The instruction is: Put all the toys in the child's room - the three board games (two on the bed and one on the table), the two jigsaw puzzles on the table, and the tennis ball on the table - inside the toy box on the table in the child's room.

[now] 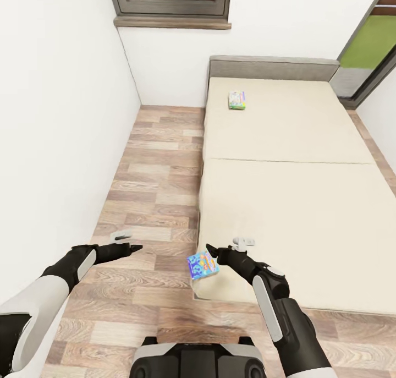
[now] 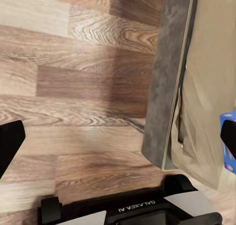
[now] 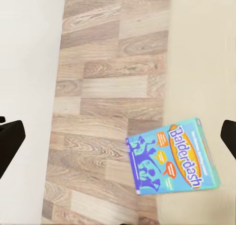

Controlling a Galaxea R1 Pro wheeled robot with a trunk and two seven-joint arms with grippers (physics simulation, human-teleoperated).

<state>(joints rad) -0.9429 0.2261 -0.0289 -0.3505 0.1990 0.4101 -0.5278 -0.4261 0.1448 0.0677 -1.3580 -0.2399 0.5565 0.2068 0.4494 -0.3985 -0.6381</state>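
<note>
Bed (image 1: 286,202) with a beige mattress runs along the right of the wood-plank floor (image 1: 159,169), its grey headboard (image 1: 273,68) against the far wall. Blue cartoon board game (image 1: 202,264) lies at the bed's near-left corner, partly overhanging the edge above the floor; the right wrist view shows its cover lettered "Balderdash" (image 3: 173,157). Just beside it, the right end effector (image 1: 215,253) hovers with its fingers spread apart, holding nothing. A second, pale multicoloured board game (image 1: 237,99) lies flat near the headboard, well apart from the first. The left end effector (image 1: 132,248) hangs open over the floor, left of the bed, empty.
</note>
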